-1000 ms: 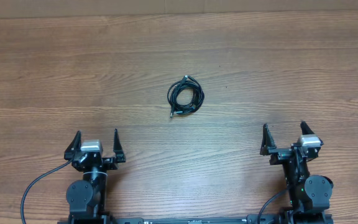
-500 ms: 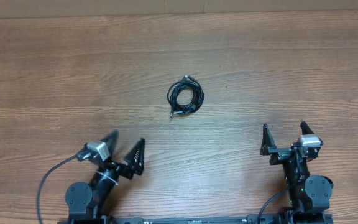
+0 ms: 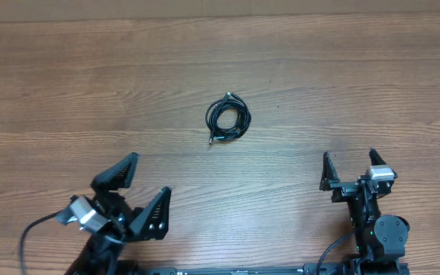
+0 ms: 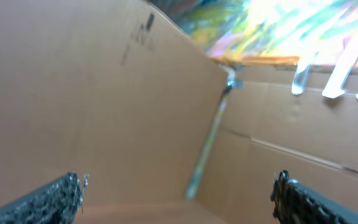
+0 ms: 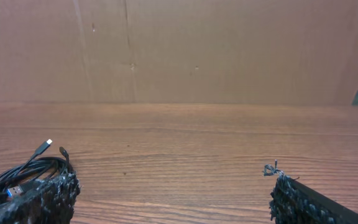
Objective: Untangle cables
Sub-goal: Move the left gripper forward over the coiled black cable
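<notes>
Cables sit untouched mid-tabletop; both grippers are wide open and empty.
Cables (image 3: pixel 228 118): thin glossy black cords in a small tight coil, metal-tipped plugs (image 3: pixel 211 140) poking out, on the smooth woodgrain tabletop (image 3: pixel 357 76), well apart from the left gripper (image 3: pixel 152 173) and right gripper (image 3: pixel 348 153). Risks: pinching the whole coil could tighten the tangle or lift it as one lump; it may slide on the wood; the left wrist view faces a cardboard wall (image 4: pixel 73 93), so no cables are seen there.

Brown wood-grain table (image 3: pixel 373 92); fills the overhead view edge to edge. Cardboard wall (image 5: pixel 229 50); stands along the table's far edge, creased vertically. Thin pole (image 4: pixel 209 140); leans, blurred, in a cardboard corner.
</notes>
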Motion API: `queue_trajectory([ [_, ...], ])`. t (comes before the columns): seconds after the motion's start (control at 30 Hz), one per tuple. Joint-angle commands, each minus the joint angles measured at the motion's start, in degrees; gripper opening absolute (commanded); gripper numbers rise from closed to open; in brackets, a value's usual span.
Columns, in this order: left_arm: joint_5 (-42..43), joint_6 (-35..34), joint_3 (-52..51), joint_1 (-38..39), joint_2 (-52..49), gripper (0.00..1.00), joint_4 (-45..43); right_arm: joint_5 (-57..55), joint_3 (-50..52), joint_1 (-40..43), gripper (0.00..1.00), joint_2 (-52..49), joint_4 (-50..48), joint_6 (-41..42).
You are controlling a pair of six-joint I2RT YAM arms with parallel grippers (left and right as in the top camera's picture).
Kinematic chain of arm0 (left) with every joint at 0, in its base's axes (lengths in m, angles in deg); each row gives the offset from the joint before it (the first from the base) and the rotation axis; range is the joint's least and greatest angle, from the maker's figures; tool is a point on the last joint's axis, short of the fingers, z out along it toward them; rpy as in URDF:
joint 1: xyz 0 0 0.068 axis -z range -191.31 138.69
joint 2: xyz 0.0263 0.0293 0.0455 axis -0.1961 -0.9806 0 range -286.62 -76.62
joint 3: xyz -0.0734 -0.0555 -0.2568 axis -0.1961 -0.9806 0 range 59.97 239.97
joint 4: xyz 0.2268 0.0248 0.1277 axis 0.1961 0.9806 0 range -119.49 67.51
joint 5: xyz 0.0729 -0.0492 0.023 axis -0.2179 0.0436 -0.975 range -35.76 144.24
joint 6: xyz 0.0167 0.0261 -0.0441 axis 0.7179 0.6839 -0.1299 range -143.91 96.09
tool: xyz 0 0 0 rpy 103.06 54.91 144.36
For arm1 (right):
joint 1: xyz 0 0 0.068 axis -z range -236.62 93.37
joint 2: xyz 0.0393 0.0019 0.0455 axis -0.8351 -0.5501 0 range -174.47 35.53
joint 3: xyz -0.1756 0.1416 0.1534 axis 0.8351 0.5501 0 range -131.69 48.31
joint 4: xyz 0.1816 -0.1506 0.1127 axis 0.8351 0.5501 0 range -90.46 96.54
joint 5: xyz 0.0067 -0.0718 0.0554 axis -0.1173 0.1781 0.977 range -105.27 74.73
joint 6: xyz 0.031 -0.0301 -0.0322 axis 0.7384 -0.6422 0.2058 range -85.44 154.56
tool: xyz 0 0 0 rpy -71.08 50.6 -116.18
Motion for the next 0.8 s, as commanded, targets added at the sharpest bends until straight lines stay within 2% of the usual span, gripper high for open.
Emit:
queue_trajectory([
  [0.0,-0.31,11.91,13.49,-0.28,-4.11,1.0,9.22,-0.48,0.59,-0.15,1.0,0.5,-0.31,0.31],
  [0.13,-0.04,19.67,32.68,-0.28,-15.28,1.0,32.98,-0.48,0.59,-0.15,1.0,0.5,-0.31,0.31],
  [0.47,1.03,34.42,82.71,-0.11,-54.66,1.0,93.74,-0.48,0.59,-0.15,1.0,0.5,-0.31,0.31],
  [0.63,0.79,38.58,95.95,3.8,-68.08,1.0,110.81,-0.48,0.59,-0.15,1.0,0.5,-0.31,0.31],
  [0.77,-4.09,38.34,100.63,11.63,-75.54,1.0,115.19,-0.48,0.59,-0.15,1.0,0.5,-0.31,0.31],
])
